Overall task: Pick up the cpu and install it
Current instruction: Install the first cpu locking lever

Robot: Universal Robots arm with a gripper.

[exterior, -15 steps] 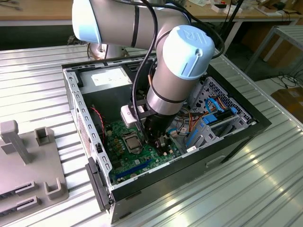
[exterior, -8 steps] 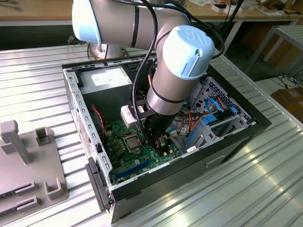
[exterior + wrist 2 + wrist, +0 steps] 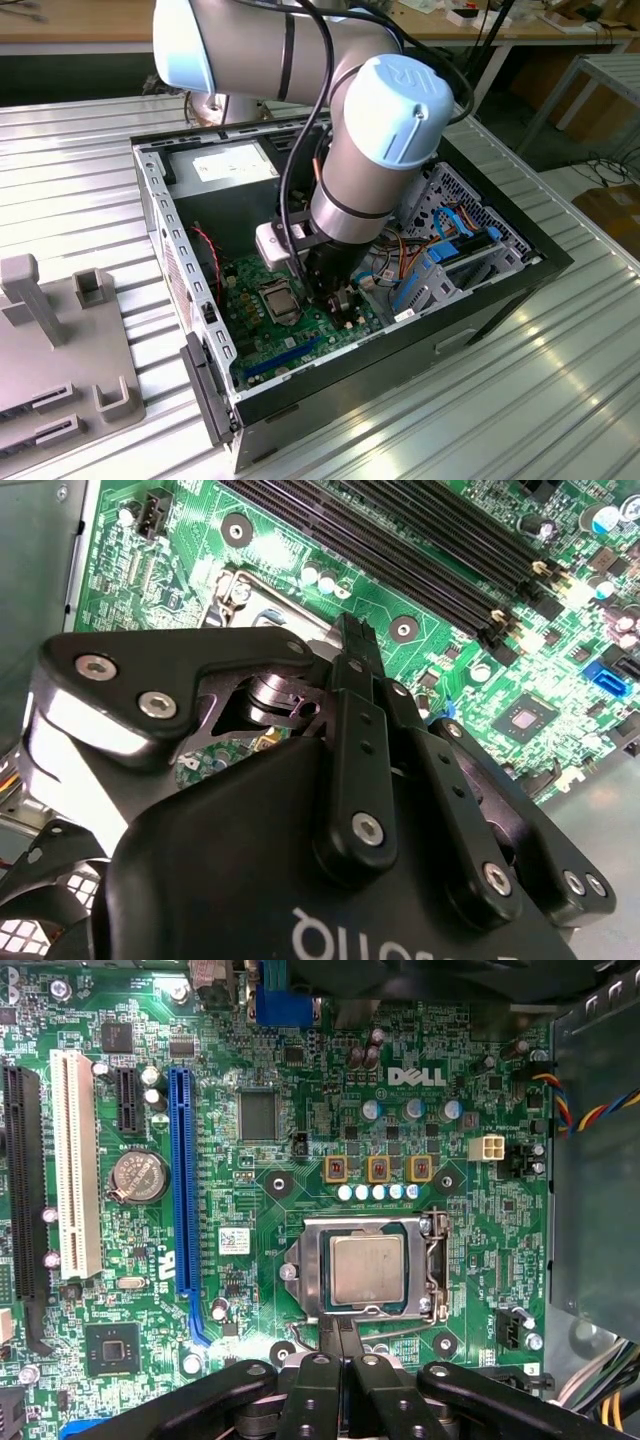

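Gripper [image 3: 342,1345] fingers pressed together, holding nothing, tips just beside the socket [image 3: 362,1270] edge. In the exterior view the gripper [image 3: 335,297] sits low inside the open case [image 3: 500,285], which rests on the ribbed metal desk [image 3: 560,400]. Arm [image 3: 375,150] reaches down into the case over the green board [image 3: 300,1140]. Grey fixture [image 3: 60,340] on the desk at the exterior view's left, well apart from the case. Cpu [image 3: 366,1269] lies flat in the socket, silvery face up, inside the metal frame.
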